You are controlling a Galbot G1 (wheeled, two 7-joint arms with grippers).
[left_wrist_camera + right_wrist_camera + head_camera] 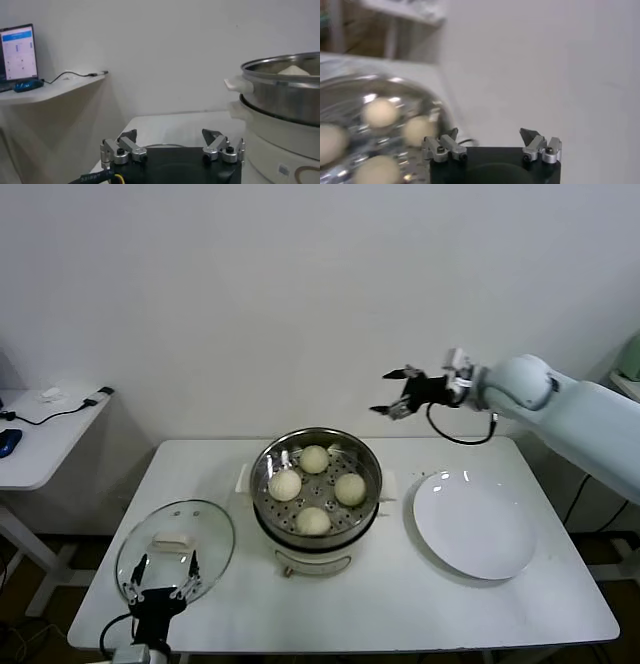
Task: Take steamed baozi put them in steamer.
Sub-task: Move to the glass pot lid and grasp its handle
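All four baozi sit in the steamer; plate bare.
Right tool spread above the tabletop's rear edge; left tool spread at the front-left corner.

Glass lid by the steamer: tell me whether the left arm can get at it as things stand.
Probably yes. The left gripper, fingers open, sits at the near rim of the glass lid, nothing between them. The steamer stands beside it; the right gripper hangs open and empty, far off.
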